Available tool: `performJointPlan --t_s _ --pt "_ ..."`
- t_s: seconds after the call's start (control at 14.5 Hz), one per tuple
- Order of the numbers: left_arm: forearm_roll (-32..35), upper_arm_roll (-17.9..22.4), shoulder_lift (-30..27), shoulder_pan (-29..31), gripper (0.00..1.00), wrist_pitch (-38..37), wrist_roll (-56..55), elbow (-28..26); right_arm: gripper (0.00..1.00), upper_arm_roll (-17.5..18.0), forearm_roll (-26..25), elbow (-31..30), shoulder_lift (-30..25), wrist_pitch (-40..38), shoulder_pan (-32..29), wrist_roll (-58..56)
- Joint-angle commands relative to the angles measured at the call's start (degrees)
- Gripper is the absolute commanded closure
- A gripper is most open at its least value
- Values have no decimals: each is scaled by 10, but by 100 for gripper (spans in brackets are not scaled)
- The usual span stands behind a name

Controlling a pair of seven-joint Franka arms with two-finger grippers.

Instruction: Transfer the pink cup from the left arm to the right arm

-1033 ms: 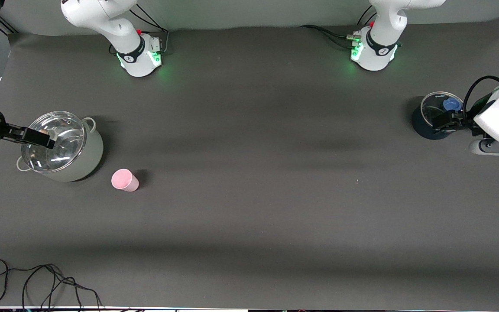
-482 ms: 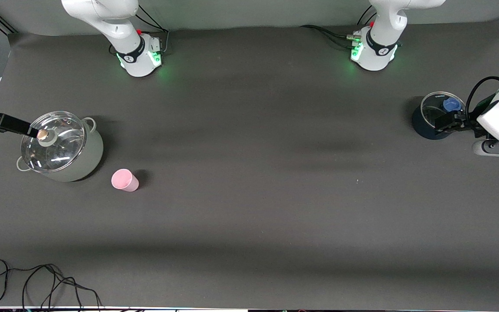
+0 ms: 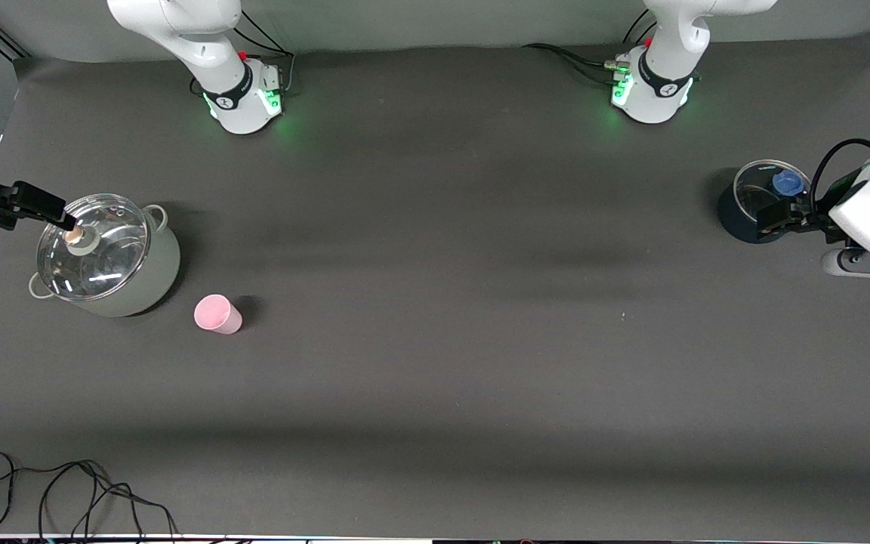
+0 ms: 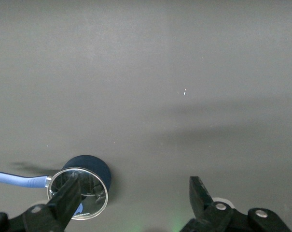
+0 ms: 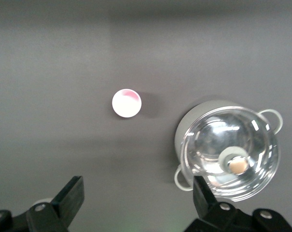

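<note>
The pink cup (image 3: 217, 314) stands on the dark table mat at the right arm's end, beside the grey pot and a little nearer to the front camera. It also shows in the right wrist view (image 5: 126, 103), free of any gripper. My right gripper (image 3: 50, 208) is open and empty, high up near the grey pot; in its wrist view (image 5: 136, 198) the jaws stand wide apart. My left gripper (image 3: 776, 215) is open and empty over the dark blue pot at the left arm's end, and its wrist view (image 4: 133, 193) shows wide jaws.
A grey two-handled pot with a glass lid (image 3: 106, 257) (image 5: 228, 152) stands at the right arm's end. A dark blue pot with a glass lid and blue handle (image 3: 756, 204) (image 4: 85, 186) stands at the left arm's end. A black cable (image 3: 65, 491) lies at the near edge.
My right gripper has moved a little and is still high up near the grey pot. My left gripper has shifted only slightly. The pink cup has not moved.
</note>
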Motion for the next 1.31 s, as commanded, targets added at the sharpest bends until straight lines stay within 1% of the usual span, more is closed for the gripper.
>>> performJointPlan --t_s 0.0,0.14,0.28,0.34,0.48,0.62,1.24 --pt "-5 6 10 -5 0 -2 7 15 0 8 -10 1 -6 23 -19 -23" --pt "-5 6 12 -5 0 -2 7 19 0 14 -9 2 -8 23 -25 -23" --pt "-5 6 13 -5 0 -2 7 20 0 52 -11 0 -11 18 -55 -23" --pt "-5 6 13 -5 0 -2 7 20 0 59 -13 0 -9 12 -57 -22" --pt "-5 7 13 -5 0 -2 7 20 0 58 -14 1 -3 -5 -50 -27" --pt "-5 7 13 -4 0 -2 7 20 0 57 -14 3 7 -4 -48 -28" --pt "-5 7 16 -5 0 -2 7 20 0 58 -14 1 9 -3 -46 -18"
